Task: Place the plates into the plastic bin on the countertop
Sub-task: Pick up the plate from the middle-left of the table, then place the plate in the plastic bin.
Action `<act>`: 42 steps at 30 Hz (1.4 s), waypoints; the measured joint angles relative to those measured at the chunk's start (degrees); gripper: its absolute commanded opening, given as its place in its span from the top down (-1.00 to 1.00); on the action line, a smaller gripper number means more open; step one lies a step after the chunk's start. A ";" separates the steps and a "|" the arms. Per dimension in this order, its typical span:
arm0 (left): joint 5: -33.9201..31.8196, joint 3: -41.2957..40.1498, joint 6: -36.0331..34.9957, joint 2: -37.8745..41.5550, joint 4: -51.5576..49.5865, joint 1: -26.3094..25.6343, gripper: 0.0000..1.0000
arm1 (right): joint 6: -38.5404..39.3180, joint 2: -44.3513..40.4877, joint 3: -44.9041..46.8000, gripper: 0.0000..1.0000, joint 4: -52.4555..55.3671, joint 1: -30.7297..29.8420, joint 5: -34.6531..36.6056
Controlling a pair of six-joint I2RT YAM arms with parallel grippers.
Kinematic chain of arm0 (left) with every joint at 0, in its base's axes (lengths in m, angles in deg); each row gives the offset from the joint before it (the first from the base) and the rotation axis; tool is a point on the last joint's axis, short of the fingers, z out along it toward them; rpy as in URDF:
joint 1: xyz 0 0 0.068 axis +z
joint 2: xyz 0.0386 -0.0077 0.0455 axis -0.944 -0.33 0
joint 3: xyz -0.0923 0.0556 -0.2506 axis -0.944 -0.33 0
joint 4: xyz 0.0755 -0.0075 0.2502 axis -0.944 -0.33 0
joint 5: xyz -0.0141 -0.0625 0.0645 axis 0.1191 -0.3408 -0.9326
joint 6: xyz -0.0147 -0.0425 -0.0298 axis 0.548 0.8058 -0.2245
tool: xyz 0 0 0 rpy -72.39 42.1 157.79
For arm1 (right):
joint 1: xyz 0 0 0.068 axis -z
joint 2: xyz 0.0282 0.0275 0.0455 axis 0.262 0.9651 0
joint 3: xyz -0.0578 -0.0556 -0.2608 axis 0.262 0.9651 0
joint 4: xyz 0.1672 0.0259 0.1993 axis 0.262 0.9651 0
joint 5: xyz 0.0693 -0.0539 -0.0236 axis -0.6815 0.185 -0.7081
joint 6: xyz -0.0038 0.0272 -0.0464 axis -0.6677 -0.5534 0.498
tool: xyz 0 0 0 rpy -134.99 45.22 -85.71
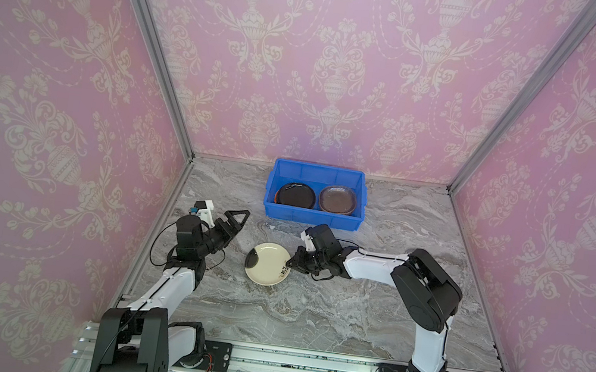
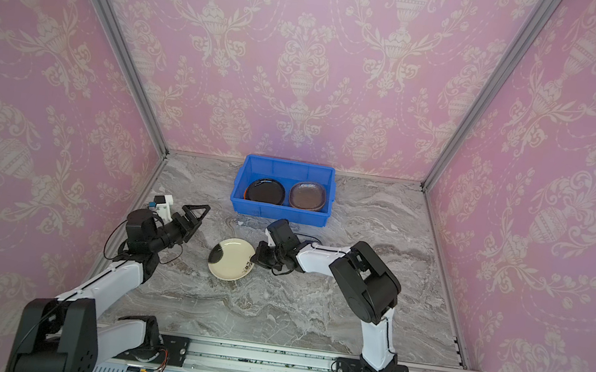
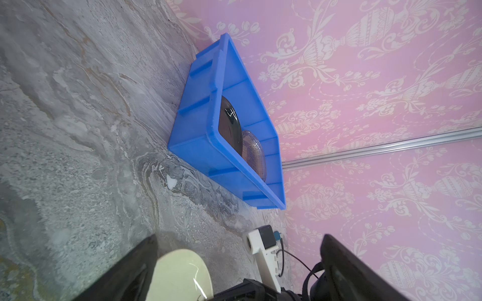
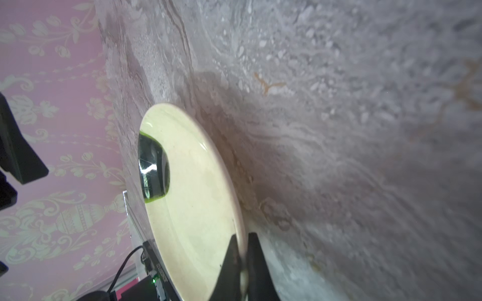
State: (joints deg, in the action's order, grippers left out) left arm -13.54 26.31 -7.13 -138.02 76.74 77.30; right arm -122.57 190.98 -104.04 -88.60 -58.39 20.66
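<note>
Plate rim [image 4: 224, 187] in clamped right gripper [image 4: 242, 235]

Across the veined bench [image 3: 78, 130], against pink wallpaper [image 3: 365, 91]: blue plastic bin [image 3: 198, 156] with black plate [image 3: 229, 122] and translucent plate [image 3: 254, 153] side by side inside. Nearer, between the wide-spread fingers [image 3: 130, 268] of the left end effector [image 3: 240, 235]: cream plate [image 3: 180, 273], white camera housing [image 3: 263, 242] beside it.
</note>
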 measured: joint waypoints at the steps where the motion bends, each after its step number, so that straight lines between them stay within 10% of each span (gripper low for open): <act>1: -0.02 0.35 -0.17 -0.66 0.02 -0.66 -0.98 | 0.76 -1.44 0.98 1.00 0.52 0.09 -0.70; 15: -0.90 1.90 -3.13 -6.21 -0.92 -10.93 -0.99 | 10.60 -25.66 8.26 1.00 21.20 8.55 -2.03; 27: -1.38 3.74 -7.61 -5.55 -4.07 -20.20 -0.77 | 13.77 -25.05 -1.70 1.00 30.34 17.57 -3.32; 42: -1.88 6.64 -9.88 -7.34 -4.20 -22.58 0.31 | 14.75 -16.02 -11.96 1.00 31.23 17.57 -6.32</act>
State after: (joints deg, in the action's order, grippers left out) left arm -15.42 32.95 -17.01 -145.36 72.55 54.72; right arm -107.82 174.96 -115.99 -57.37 -40.82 14.35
